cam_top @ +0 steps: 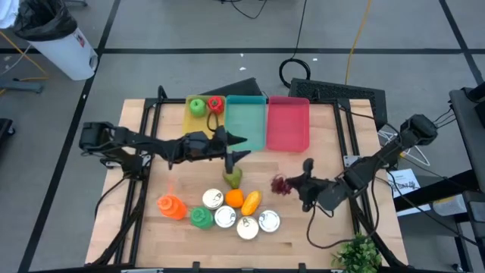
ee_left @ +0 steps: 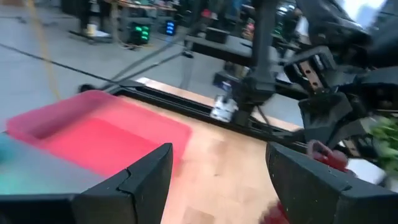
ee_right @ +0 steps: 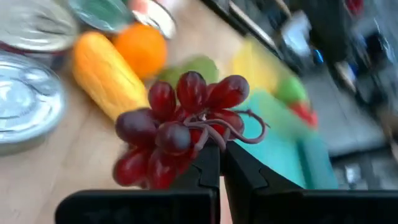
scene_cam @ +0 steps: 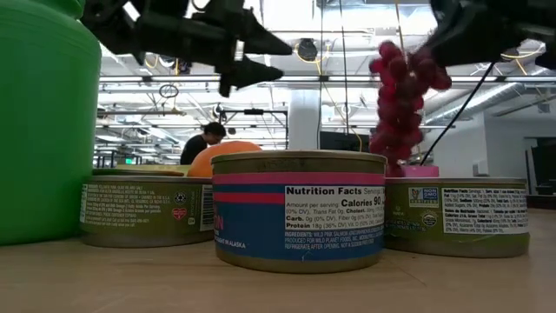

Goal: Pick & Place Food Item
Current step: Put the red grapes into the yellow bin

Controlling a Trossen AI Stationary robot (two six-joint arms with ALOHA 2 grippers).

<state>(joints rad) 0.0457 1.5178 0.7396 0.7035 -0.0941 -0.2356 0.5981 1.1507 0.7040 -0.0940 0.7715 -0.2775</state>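
Observation:
A bunch of dark red grapes sits in my shut right gripper, right of the food pile on the table. In the low view the bunch hangs high behind the cans. My left gripper is open and holds nothing, hovering above the green pear, near the teal tray. Its fingers frame bare table. The yellow tray holds a green apple and a red item. My right gripper pinches the grapes' brown stem between its two fingertips, at the top of the bunch. The fingers reach in from the table's right side, slanting down. The bunch hangs toward the food pile; a can hides its lower end in the low view.
An orange, a yellow corn cob, several tin cans, a green bottle and an orange bottle crowd the near middle. A leafy plant sits at the near right corner. A person stands far behind.

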